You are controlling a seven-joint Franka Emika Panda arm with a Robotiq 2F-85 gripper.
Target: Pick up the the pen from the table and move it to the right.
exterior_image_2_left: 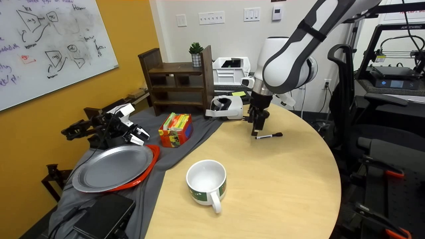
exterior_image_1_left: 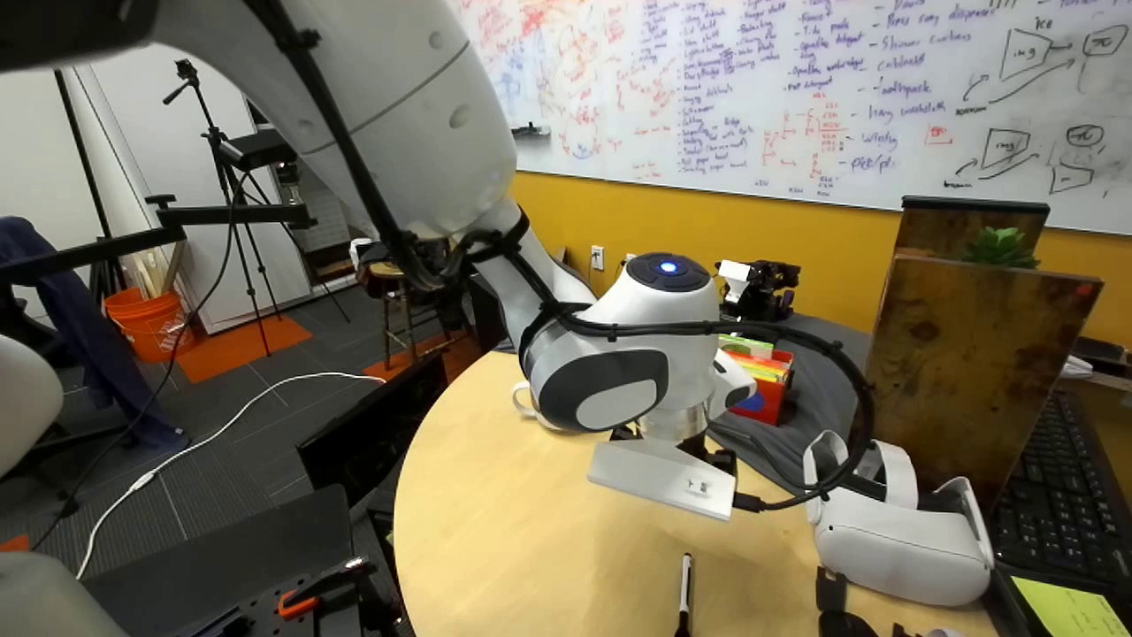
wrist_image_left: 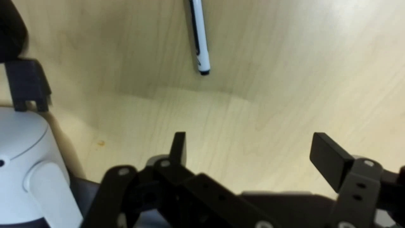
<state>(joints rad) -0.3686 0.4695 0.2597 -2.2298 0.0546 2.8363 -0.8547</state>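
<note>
The pen (exterior_image_2_left: 264, 136) lies flat on the round wooden surface (exterior_image_2_left: 282, 186), its white barrel marked with black. In an exterior view its long axis runs almost level, the thicker black end (exterior_image_2_left: 277, 134) pointing right and the slim end (exterior_image_2_left: 258, 137) pointing left. The axis is nearly vertical in an exterior view where the pen (exterior_image_1_left: 684, 584) points its slim end away from the camera (the lower edge of the view cuts the pen short). In the wrist view the slim end points down, toward the claw's side, and the axis leans a little off upright.

The claw (wrist_image_left: 248, 139) is near the pen's slim end and apart from it in the wrist view; its fingers (wrist_image_left: 327, 160) are spread wide, with bare wood showing between them. It does not touch the surface.

To the right of the pen in an exterior view are a dark strap-like piece (exterior_image_1_left: 831, 591) and a white headset (exterior_image_1_left: 902, 544).

Farther out, to the lower left of the pen in an exterior view, a cup (exterior_image_2_left: 206, 182) stands upright, handle toward the camera. Left of the pen and well apart from it are a red box (exterior_image_2_left: 177, 132) and a silver tray (exterior_image_2_left: 113, 167) over a red plate (exterior_image_2_left: 155, 156), all on grey cloth (exterior_image_2_left: 149, 186). A wooden shelf (exterior_image_2_left: 179, 69) stands behind the pen, also to its left.
</note>
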